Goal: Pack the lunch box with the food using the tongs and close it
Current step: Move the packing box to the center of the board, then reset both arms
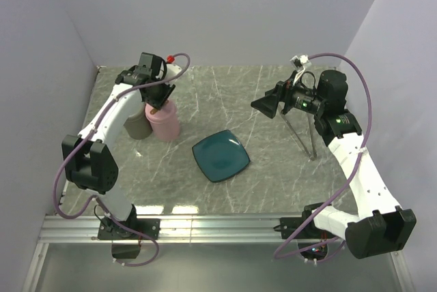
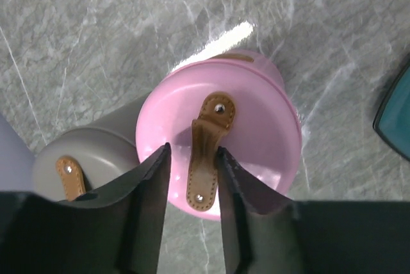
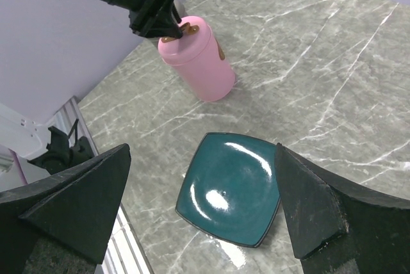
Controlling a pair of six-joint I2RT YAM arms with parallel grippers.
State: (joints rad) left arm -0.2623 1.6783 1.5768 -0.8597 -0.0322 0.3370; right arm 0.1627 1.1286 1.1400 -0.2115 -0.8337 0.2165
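Two canisters stand together, grey canister (image 2: 96, 149) left of pink canister (image 2: 256, 114); your left tool (image 2: 193, 151) narrowly straddles its brown strap (image 2: 213, 127), right tool (image 3: 202, 150) wide.

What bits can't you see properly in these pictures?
- Inside of the pink round lunch box: in every view, its lid covers it.
- Grey round container: in the top view the left arm covers part of it. In the left wrist view the left claw cuts it off.
- Long thin silver tongs: in the top view the upper end is behind the right arm, and they are too thin to tell how they stand.
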